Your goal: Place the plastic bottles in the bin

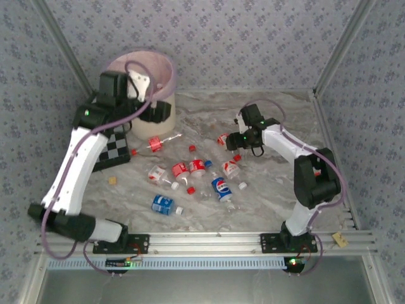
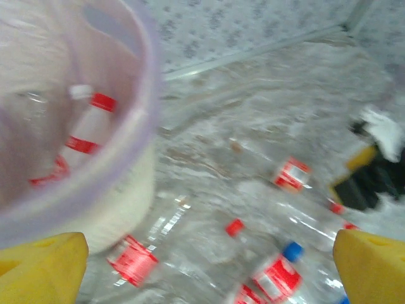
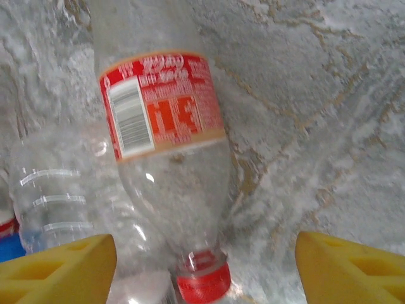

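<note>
Left claw (image 2: pixel 209 256): spread wide, nothing between its yellow fingers (image 2: pixel 44 266). It hangs just beside the pink-lined rim of the bin (image 2: pixel 150 76). The left wrist view is blurred, but we make out a binned bottle (image 2: pixel 88 123) with red bands lying inside the bag.

The bin (image 1: pixel 169 71) stands at the far left of the bench (image 1: pixel 285 120), near the back wall, with a checkerboard (image 1: pixel 118 149) just in front of it.

Right claw (image 3: pixel 202 256): fingers apart, straddling a red-labelled bottle (image 3: pixel 161 107) that lies flat on the bench with its red cap (image 3: pixel 202 284) pointing toward the wrist. A clear gap shows between this bottle and the right-hand finger (image 3: pixel 351 269), so we log no pinch. A ribbed clear bottle (image 3: pixel 54 199) lies touching its other side (contact with the other finger we cannot tell).

The plastic bottles (image 1: pixel 197 166) not yet binned lie scattered over the middle of the bench between the two arms. Most carry red labels. Two are blue-labelled: one (image 1: pixel 221 188) centre, one (image 1: pixel 162 203) nearer the left arm's base. Some have red caps.
</note>
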Robot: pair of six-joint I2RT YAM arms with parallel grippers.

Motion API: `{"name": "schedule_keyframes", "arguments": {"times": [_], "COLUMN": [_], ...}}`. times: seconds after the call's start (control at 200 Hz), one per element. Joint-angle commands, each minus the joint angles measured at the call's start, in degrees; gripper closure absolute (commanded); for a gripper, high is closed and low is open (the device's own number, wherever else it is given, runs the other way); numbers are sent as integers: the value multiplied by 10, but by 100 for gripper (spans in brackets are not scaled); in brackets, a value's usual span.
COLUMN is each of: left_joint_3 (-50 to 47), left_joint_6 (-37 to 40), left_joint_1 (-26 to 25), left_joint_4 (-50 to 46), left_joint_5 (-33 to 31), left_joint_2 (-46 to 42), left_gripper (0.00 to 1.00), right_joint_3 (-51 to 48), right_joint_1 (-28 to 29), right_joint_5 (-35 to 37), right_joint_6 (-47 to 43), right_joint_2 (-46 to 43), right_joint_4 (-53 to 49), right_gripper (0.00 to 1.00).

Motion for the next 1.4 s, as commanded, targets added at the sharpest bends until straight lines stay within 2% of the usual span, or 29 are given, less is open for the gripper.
{"name": "schedule_keyframes", "arguments": {"times": [0.0, 0.095, 0.185, 0.385, 0.615, 0.785, 1.025, 1.109, 1.174, 1.239, 1.364, 1.394], "left_joint_3": [-108, -181, -248, -411, -434, -428, -424, -432, -410, -373, -330, -319], "left_joint_6": [-74, -121, -161, -279, -298, -322, -377, -417, -439, -433, -437, -438], "left_joint_1": [-26, -57, -86, -129, -137, -141, -170, -178, -185, -201, -218, -219], "left_joint_4": [122, 156, 193, 341, 366, 379, 447, 536, 580, 585, 645, 650], "left_joint_5": [44, 37, 18, 1, -16, -14, -12, 16, 48, 43, 26, 24], "left_joint_2": [-62, -103, -134, -161, -141, -117, -60, -35, -4, 25, 72, 85], "left_gripper": [2, 2, 2, 2, 2, 2, 2, 2, 3, 3, 3, 7], "right_joint_3": [30, 48, 65, 87, 80, 56, 61, 29, -9, -39, -107, -124], "right_joint_1": [4, 4, 4, -1, -22, -44, -82, -97, -114, -127, -124, -123], "right_joint_5": [-4, -9, -12, -7, -20, -18, -33, -73, -159, -243, -306, -318], "right_joint_6": [-3, -1, 3, 12, 29, 31, 3, 7, 24, 56, 104, 121], "right_joint_2": [36, 63, 86, 129, 135, 100, 31, -19, -57, -90, -151, -164], "right_joint_4": [1, 2, 1, 4, 19, 24, -27, -22, 8, 49, 100, 117], "right_gripper": [21, 17, 5, 5, 19, 37, 46, 50, 53, 53, 53, 54]}}
